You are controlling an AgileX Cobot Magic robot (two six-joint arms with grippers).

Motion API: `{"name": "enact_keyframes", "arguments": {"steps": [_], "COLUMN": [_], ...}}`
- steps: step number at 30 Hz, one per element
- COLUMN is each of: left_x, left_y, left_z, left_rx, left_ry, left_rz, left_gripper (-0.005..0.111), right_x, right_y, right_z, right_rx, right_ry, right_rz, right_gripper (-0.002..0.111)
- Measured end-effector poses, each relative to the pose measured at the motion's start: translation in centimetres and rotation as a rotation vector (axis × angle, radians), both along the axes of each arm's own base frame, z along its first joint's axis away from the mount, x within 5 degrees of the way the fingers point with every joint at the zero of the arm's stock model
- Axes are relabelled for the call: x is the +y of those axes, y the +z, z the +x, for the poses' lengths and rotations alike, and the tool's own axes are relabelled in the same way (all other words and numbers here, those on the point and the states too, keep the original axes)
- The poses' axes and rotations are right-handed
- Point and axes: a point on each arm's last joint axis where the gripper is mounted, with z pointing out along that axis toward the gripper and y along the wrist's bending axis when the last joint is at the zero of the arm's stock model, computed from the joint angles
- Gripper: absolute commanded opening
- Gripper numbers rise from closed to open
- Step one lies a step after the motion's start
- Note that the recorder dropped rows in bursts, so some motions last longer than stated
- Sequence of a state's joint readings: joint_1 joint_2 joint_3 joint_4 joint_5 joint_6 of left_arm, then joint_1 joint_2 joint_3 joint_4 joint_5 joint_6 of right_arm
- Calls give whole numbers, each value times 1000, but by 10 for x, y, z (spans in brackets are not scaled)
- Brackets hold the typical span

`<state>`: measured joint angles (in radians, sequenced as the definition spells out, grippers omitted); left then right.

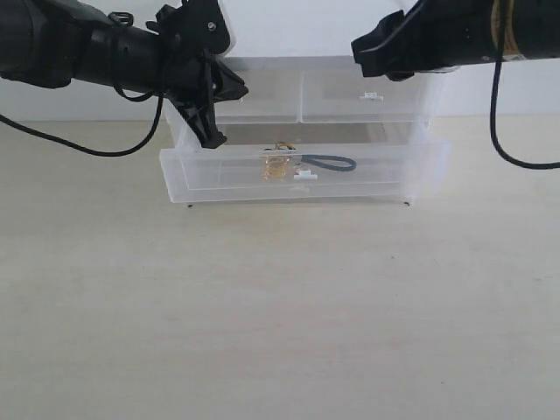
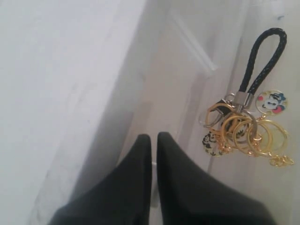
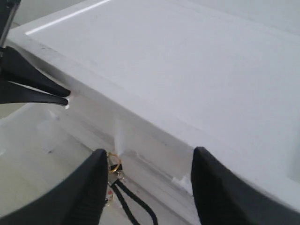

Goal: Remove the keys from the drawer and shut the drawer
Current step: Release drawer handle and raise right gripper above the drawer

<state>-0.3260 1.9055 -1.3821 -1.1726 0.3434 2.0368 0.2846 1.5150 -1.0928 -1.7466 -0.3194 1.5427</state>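
The wide translucent drawer (image 1: 219, 179) stands pulled out toward the front, its small white tab handle (image 1: 304, 176) at the middle of the front wall. Inside lie the keys (image 1: 278, 165): gold rings, round charms and a black loop strap (image 1: 334, 164). They also show in the left wrist view as keys (image 2: 243, 133) and strap (image 2: 263, 56). My left gripper (image 1: 213, 140) hangs shut and empty over the drawer's left rear part, apart from the keys (image 2: 153, 137). My right gripper (image 1: 359, 51) is open, high above the cabinet's right side (image 3: 150, 157); the keys (image 3: 114, 164) show past one finger.
Two half-width drawers (image 1: 367, 94) sit shut in the white cabinet above the open one. The cabinet's flat top (image 3: 187, 70) lies under my right gripper. The left gripper's fingers (image 3: 51, 93) show at the cabinet's edge. Pale wooden tabletop (image 1: 280, 306) stretches in front.
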Motion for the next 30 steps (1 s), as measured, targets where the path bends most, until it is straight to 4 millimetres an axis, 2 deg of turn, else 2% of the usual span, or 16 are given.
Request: {"name": "enact_keyframes", "arguments": {"steps": [4, 22, 30], "left_x": [0, 0, 0], "left_y": [0, 0, 0], "left_z": [0, 0, 0], "left_rx": [-1, -1, -1], "left_ry": [2, 2, 2], "left_rz": [1, 1, 1], "left_gripper": [4, 4, 4], "right_x": [4, 7, 8], "right_y": [11, 11, 11], "right_z": [-10, -13, -14], "right_rx": [-13, -1, 92], "right_ry": [52, 106, 67], "right_rz": [28, 39, 150], "right_gripper": [47, 47, 47]}}
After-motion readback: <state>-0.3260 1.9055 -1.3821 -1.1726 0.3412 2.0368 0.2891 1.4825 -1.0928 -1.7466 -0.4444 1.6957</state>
